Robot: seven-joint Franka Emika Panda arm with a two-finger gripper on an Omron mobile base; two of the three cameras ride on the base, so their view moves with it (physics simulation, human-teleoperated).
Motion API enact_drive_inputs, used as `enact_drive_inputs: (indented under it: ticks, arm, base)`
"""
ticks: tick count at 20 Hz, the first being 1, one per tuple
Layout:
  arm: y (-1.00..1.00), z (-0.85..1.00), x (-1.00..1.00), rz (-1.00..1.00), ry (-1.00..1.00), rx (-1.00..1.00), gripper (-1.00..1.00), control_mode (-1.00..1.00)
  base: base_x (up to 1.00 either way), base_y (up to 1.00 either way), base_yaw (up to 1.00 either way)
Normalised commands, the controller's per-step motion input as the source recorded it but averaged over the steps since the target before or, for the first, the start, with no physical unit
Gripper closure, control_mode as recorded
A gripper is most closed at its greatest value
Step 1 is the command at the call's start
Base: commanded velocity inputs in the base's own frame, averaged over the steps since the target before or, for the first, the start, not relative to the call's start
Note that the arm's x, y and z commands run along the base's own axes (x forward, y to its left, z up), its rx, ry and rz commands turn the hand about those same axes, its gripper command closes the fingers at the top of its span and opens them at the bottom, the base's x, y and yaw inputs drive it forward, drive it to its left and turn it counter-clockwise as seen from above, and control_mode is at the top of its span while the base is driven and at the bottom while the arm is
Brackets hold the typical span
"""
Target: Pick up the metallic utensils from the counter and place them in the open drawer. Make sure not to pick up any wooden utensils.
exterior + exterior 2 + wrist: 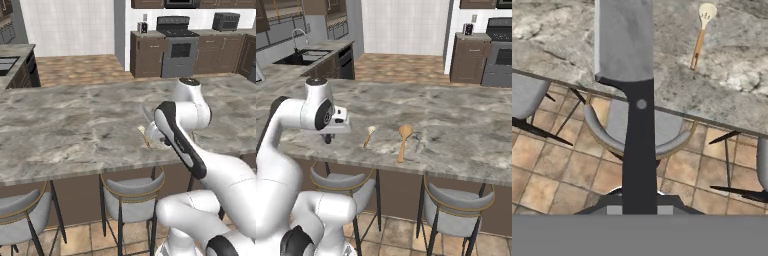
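My gripper (639, 206) is shut on the black handle of the knife (624, 40). Its wide grey blade points away from the hand, over the front edge of the marbled counter (737, 60). From the left base view, the blade (146, 114) sticks up behind my forearm above the counter (75, 125). My hand (331, 134) hangs near the counter's front edge. A small wooden spoon (370, 135) and a larger wooden spoon (404, 140) lie to its right on the stone. The small spoon (702, 35) also lies to the right of the blade. The open drawer is out of view.
Bar stools with grey seats (132, 192) (456, 205) (632, 130) stand under the counter's front edge on a tiled floor. A stove (177, 45) and dark cabinets line the far wall. A sink (303, 56) sits on the counter at the far left.
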Motion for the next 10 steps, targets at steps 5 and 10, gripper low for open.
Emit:
enact_drive_inputs:
  ticks: [5, 10]
  arm:
    - [-0.32, 0.67, -1.00, 0.05, -0.07, 0.00, 1.00, -1.00]
    - [-0.17, 0.65, -0.71, -0.02, 0.01, 0.00, 1.00, -1.00]
  base:
    - [0.00, 0.00, 0.00]
    - [0.00, 0.00, 0.00]
